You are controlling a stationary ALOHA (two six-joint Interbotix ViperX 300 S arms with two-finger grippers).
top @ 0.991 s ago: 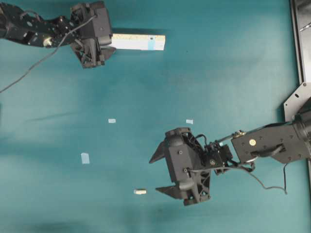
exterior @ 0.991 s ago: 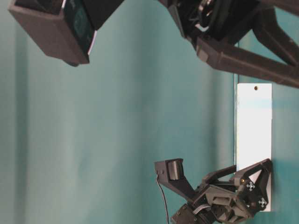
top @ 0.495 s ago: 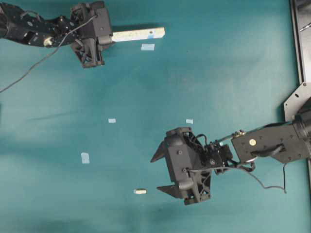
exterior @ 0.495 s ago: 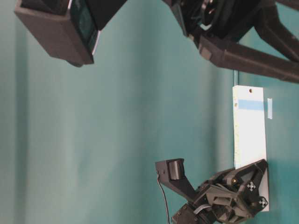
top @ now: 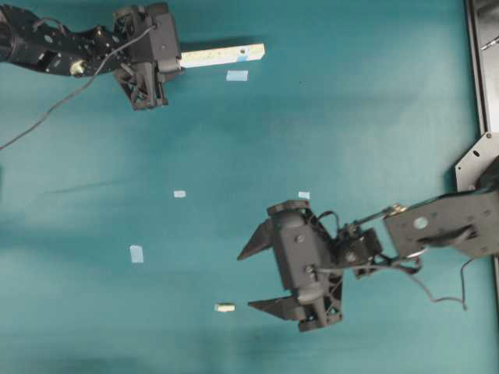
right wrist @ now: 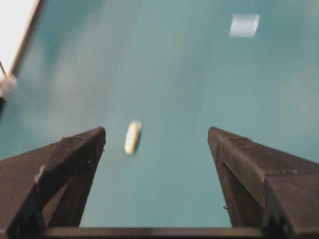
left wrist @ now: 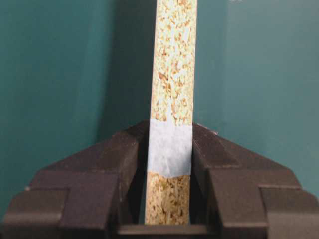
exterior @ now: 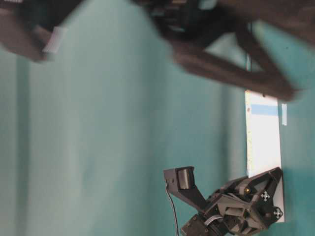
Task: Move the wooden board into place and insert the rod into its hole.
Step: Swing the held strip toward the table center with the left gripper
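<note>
On the teal bench (top: 351,117), your left gripper (left wrist: 169,149) has its fingers (left wrist: 119,154) pinched narrow on the long, flat strip of pale wood, the wooden board (top: 222,55), gripping its two faces so that the speckled chipboard edge, banded with pale blue tape, points up at the wrist camera. The board sits at the far left corner of the overhead view, standing on its edge and sticking out past the gripper toward the centre. Judge it stiff and light, but long: held this near one end, it may pivot in the grip, so keep the clamp square on the flat faces.

Further right, a small pale blue tape square (top: 237,75) lies just beside the board.

Lower down, the tiny cream cylinder, the rod (top: 224,308), rests alone on the bench, just ahead of your right gripper (top: 257,276), whose fingers (right wrist: 75,154) are spread wide with nothing between them. Expect the rod to be hard, smooth and inclined to roll; take it across its middle, fingers square to its length, and close slowly.
</note>
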